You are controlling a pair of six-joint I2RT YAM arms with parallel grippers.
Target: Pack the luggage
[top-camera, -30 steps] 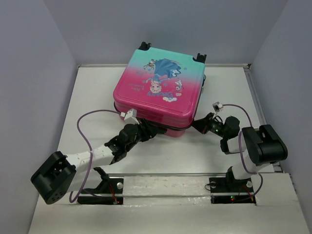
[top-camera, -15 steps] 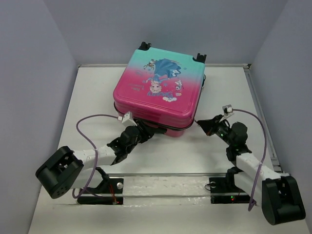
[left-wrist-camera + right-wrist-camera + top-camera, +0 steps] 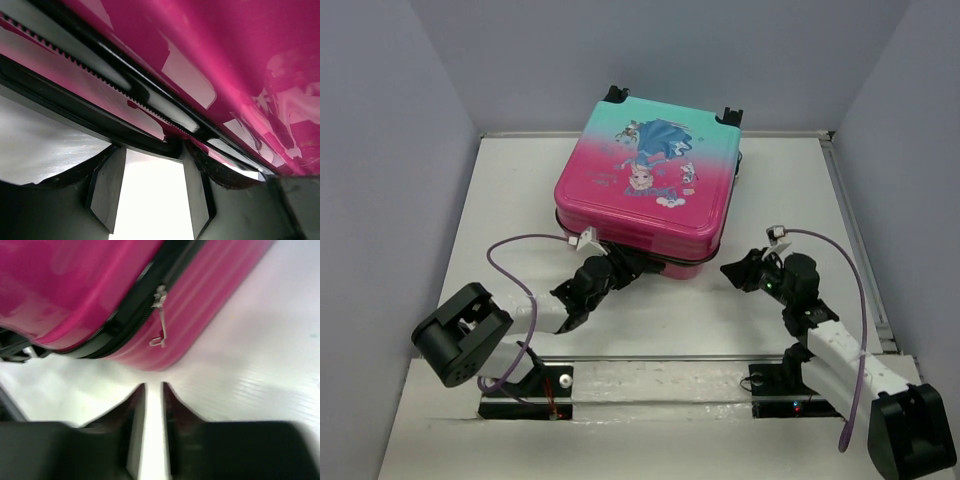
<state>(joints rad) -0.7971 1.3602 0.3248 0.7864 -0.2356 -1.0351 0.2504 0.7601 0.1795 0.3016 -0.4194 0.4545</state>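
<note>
The luggage (image 3: 645, 190), a closed pink-to-teal hard-shell case with a cartoon print, lies flat at the back middle of the table. My left gripper (image 3: 628, 264) is at its near edge. In the left wrist view that gripper (image 3: 152, 149) is open, its fingertips against the black rim under the pink shell (image 3: 225, 60), with a black bar between them. My right gripper (image 3: 732, 272) sits just off the near right corner. In the right wrist view it (image 3: 153, 386) is shut to a thin slit, empty, a short way from the shell (image 3: 65, 285) and its hanging zipper pull (image 3: 159, 322).
The white table (image 3: 520, 200) is boxed in by grey walls on the left, back and right. Both arm bases sit on a rail (image 3: 660, 385) at the near edge. Purple cables (image 3: 505, 260) loop off each arm.
The right arm's elbow has swung from beside the right wall down to the near right corner, while its gripper stayed by the suitcase corner. The left arm's elbow has shifted right. The left gripper stays at the suitcase edge.
</note>
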